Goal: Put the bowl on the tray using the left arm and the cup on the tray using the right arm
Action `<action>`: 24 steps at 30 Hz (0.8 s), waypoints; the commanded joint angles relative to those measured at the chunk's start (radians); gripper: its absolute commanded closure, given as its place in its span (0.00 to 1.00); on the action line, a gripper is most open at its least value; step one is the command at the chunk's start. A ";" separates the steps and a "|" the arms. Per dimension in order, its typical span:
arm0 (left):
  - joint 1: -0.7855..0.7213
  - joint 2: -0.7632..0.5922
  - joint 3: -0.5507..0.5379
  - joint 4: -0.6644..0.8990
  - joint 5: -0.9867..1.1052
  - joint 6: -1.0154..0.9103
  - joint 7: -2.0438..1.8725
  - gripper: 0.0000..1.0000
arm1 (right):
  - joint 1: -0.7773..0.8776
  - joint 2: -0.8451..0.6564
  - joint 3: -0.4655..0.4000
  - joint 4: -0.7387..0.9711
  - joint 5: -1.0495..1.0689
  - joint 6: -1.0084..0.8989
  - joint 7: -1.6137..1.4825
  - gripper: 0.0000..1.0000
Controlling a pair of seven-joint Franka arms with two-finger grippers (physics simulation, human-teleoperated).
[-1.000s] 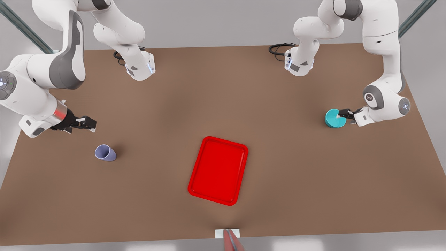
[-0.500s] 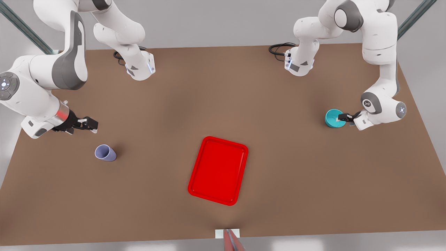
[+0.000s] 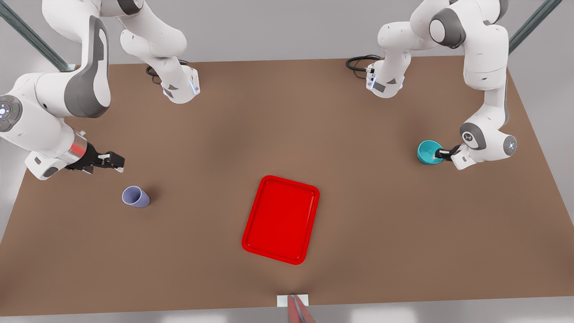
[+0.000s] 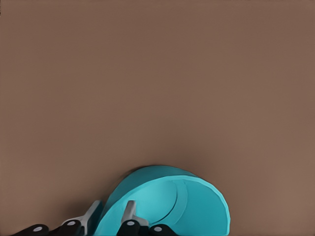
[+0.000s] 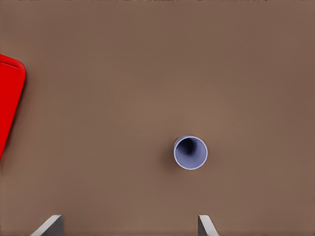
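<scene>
Front view puts the bowl [image 3: 429,152] right of centre in the frame, standing on the brown desk [image 3: 287,134] well apart from the red tray [image 3: 281,219], which lies flat at lower centre. The left pincer [image 3: 437,154] reaches into the bowl from the frame's right, one finger inside the rim and one outside, so the wall sits between them; that straddle is the natural way to take a wide, shallow vessel too broad to span. Left wrist view bears this out at its bottom edge: one pale finger [image 4: 129,212] stands inside the turquoise bowl [image 4: 170,206] and the other just outside the wall. The fingers lie close on either side of the wall, but whether they already press it I cannot tell.

At the left of the front view the right pincer [image 3: 112,160] hangs above the desk, up and to the left of the lavender cup [image 3: 135,197] and apart from it. Right wrist view looks down into the cup [image 5: 190,152], upright with its mouth open, ahead of the spread fingertips [image 5: 205,225] and nearer one of them than the other. The tray's rim [image 5: 11,98] shows at that frame's left edge. My judgement is that this arm is lining up over the cup and not yet grasping; both vessels are off the tray.
</scene>
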 commanded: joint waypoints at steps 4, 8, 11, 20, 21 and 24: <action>0.000 -0.002 -0.002 0.006 -0.004 -0.003 -0.033 0.79 | -0.003 0.000 -0.001 0.000 0.002 0.000 0.000 0.00; -0.041 -0.037 -0.002 0.037 -0.003 -0.061 -0.134 0.79 | -0.003 0.001 -0.001 0.000 0.002 0.000 0.000 0.00; -0.109 -0.087 -0.002 0.127 0.006 -0.259 -0.326 0.79 | -0.005 0.001 -0.001 0.000 0.002 0.000 0.000 0.00; -0.428 0.176 -0.302 0.807 -0.006 -0.402 -1.414 0.79 | -0.005 0.001 -0.002 0.000 0.003 0.000 0.000 0.00; -0.429 0.193 -0.324 0.813 -0.046 -0.359 -1.418 0.79 | -0.006 0.001 -0.002 -0.001 0.003 0.000 0.000 0.00; -0.503 0.256 -0.336 0.813 -0.129 -0.232 -1.427 0.79 | -0.006 0.001 -0.004 -0.001 0.003 0.000 0.000 0.00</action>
